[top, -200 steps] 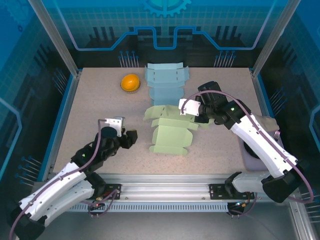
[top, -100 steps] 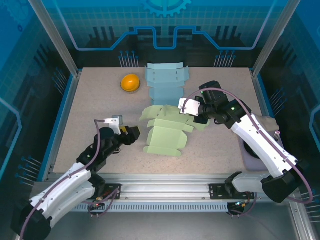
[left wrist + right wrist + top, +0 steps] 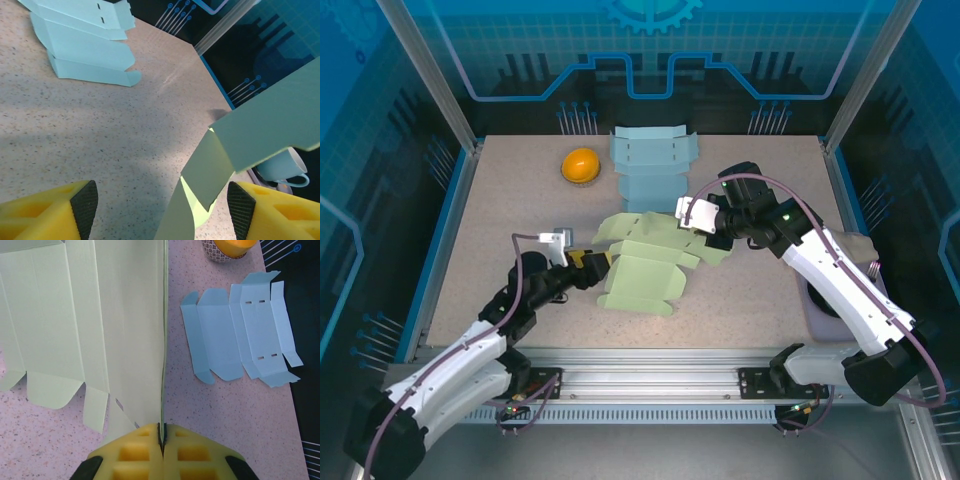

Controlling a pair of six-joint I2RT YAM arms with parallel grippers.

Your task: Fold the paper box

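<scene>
From above, the pale green paper box (image 3: 645,268) lies mid-table as a partly creased blank, its flaps spread and its far right corner lifted where the right gripper (image 3: 692,214) holds it. The left gripper (image 3: 597,264) has its yellow fingers at the box's left edge. A flat blue blank (image 3: 650,165) lies at the back of the speckled table (image 3: 510,210), with an orange object (image 3: 580,164) to its left. The left wrist camera adds what the overhead view cannot: the left jaws stand wide apart, black pads (image 3: 85,205) on either side of a green flap (image 3: 210,170) that hangs between them untouched — released, gripping nothing. A larger green panel (image 3: 280,125) slants overhead, and beyond it a pale mug (image 3: 284,167) sits on the table's right side, apparently on a dark mat, though that corner is hard to read. The right wrist camera shows its yellow fingers (image 3: 135,452) clenched flat on the green sheet's edge (image 3: 100,315), which stands upright — scored folds and tab cuts plain — with the blue blank (image 3: 240,335) lying flat beyond it. Compared with a second ago, the green box has been drawn left and nearer the left arm, the left gripper has come up to its edge, and its jaws have widened.
</scene>
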